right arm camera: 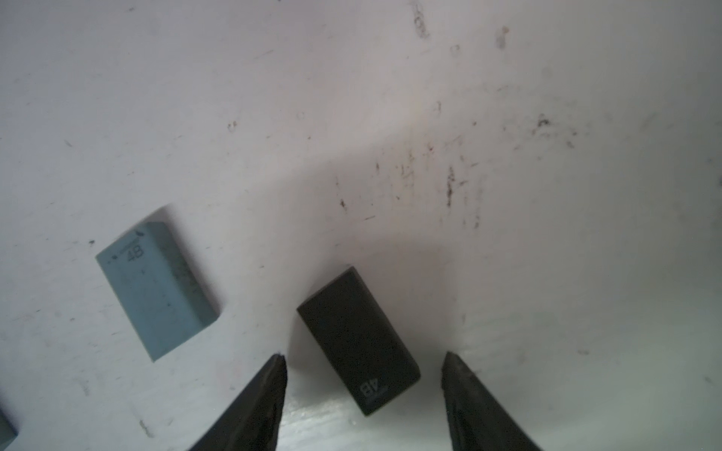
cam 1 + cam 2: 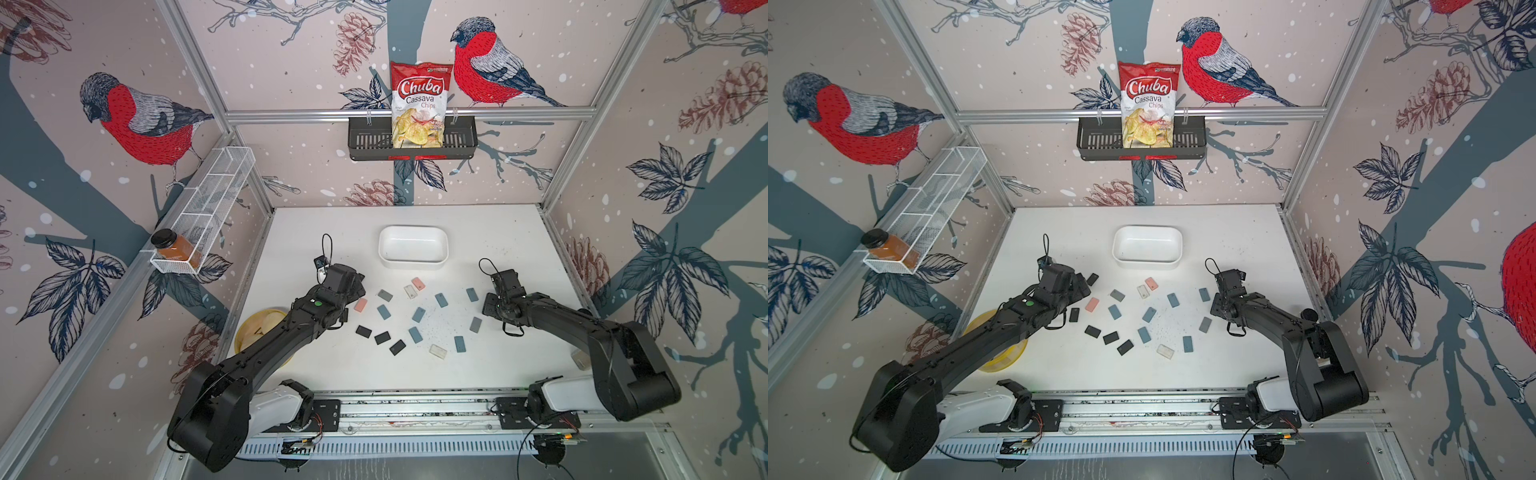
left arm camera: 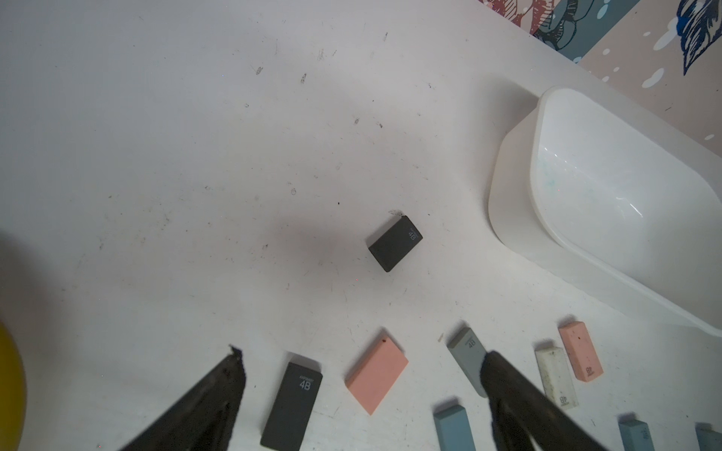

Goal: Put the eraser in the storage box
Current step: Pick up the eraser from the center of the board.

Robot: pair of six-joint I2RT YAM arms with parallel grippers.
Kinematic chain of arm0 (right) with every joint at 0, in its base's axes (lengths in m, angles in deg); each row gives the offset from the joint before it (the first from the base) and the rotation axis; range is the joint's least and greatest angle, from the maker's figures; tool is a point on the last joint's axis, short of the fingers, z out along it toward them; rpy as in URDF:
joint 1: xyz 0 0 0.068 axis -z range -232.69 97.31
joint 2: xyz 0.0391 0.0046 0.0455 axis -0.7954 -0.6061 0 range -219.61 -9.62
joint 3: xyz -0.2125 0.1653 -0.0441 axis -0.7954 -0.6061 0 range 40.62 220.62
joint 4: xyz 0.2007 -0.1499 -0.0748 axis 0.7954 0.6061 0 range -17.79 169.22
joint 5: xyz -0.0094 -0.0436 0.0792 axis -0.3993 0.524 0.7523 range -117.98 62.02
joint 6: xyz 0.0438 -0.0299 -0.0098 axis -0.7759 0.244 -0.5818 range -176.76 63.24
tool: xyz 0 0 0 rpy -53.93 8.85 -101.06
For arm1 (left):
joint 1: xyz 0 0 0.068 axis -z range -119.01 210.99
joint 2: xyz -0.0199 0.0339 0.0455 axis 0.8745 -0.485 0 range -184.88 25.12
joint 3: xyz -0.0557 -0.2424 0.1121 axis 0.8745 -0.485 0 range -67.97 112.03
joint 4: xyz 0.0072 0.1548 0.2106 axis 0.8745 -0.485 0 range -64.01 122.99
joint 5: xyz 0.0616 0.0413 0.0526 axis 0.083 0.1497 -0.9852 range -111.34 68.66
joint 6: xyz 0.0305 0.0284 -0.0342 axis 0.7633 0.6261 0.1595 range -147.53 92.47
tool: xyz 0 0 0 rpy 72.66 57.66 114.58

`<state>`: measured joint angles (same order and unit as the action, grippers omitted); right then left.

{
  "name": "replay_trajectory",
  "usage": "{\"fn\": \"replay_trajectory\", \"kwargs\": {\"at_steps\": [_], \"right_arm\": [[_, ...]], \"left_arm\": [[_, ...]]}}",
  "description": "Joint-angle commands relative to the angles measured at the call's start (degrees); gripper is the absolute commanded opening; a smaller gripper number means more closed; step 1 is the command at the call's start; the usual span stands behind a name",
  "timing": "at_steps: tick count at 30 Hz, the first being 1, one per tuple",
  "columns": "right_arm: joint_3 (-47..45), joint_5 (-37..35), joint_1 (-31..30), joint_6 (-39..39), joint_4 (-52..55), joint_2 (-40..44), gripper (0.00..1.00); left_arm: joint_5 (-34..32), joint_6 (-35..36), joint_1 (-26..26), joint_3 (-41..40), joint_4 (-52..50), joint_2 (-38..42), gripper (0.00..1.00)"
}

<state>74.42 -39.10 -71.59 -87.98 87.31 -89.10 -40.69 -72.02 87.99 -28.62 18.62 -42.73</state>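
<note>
The white storage box [image 2: 411, 245] [image 2: 1147, 245] stands empty at the back middle of the table; the left wrist view shows it too [image 3: 609, 203]. Several erasers in black, blue, grey, pink and white lie scattered in front of it. My right gripper [image 1: 363, 356] points down at the table, open, with a black eraser [image 1: 357, 339] lying between its fingers and a gap on each side. In both top views that eraser is hidden under the gripper [image 2: 494, 301]. My left gripper [image 3: 361, 353] hangs wide open above a black eraser [image 3: 293, 406] and a pink eraser [image 3: 377, 375], holding nothing.
A blue eraser [image 1: 156, 289] lies beside the right gripper. One black eraser [image 3: 395, 243] lies apart, near the box. A yellow bowl [image 2: 253, 328] sits under the left arm. On the walls hang a black basket [image 2: 370, 141] with a chip bag and a white wire rack [image 2: 208, 199] holding a bottle.
</note>
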Motion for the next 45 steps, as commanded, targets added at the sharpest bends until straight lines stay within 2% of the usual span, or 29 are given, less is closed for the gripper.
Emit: {"fn": "replay_trajectory", "kwargs": {"at_steps": [1, 8, 12, 19, 26, 31, 34, 40, 45], "right_arm": [[0.37, 0.65, -0.45, 0.88, -0.50, -0.17, 0.65], [1.08, 0.39, -0.62, 1.06, -0.05, -1.20, 0.58], [1.37, -1.09, -0.63, 0.63, 0.46, -0.94, 0.65], [3.90, -2.08, -0.27, 1.03, 1.05, -4.44, 0.66], [3.62, -0.52, -0.68, 1.69, 0.36, -4.74, 0.58], [3.99, -3.32, -5.32, 1.01, 2.08, -5.00, 0.55], [4.23, -3.50, -5.80, 1.05, 2.10, -5.39, 0.49], [4.26, -3.23, -3.99, 0.72, 2.26, -5.82, 0.52], [4.08, -1.57, -1.88, 0.89, 1.28, -6.14, 0.50]], "left_arm": [[-0.07, 0.97, 0.15, 0.52, -0.95, -0.29, 0.95], [0.37, 1.07, 0.41, 0.56, -0.81, -1.05, 0.95], [0.36, 0.98, 0.63, 0.81, -0.65, -1.08, 0.95], [0.43, 0.68, 1.98, 1.26, -0.43, -2.64, 0.95], [0.28, 0.63, 2.67, 1.14, 0.08, -3.33, 0.95], [0.28, 0.52, 3.06, 1.43, 0.15, -4.08, 0.95], [0.53, 0.31, 3.27, 1.47, 0.43, -4.39, 0.95], [0.46, 0.45, 3.65, 1.79, -0.21, -4.44, 0.95], [0.48, 0.64, 3.76, 2.16, -0.27, -4.43, 0.94]]}}
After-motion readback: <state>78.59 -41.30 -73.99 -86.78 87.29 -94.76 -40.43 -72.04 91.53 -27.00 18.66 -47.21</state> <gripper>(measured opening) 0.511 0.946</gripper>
